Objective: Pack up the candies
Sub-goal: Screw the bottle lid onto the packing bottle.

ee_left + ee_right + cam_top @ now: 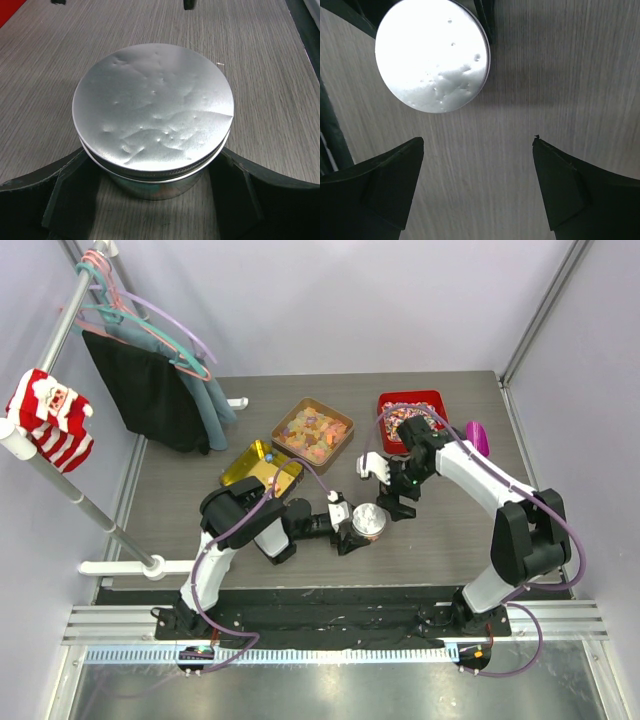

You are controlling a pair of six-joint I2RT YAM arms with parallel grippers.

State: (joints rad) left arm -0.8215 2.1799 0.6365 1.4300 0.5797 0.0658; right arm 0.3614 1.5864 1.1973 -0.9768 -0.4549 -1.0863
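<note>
Side-wall grip is applied to the slick, rigid round silver lidded tin (152,110) by the left gripper (154,170), while the right gripper (478,142) is held wide, empty, beside it.

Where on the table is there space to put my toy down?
Bare wood shows front right, between the round tin and the right arm's base, and left of the gold tin. The back is crowded with the brown tray and red tray. The middle is busy: left gripper around the round tin, right gripper open beside it.
</note>
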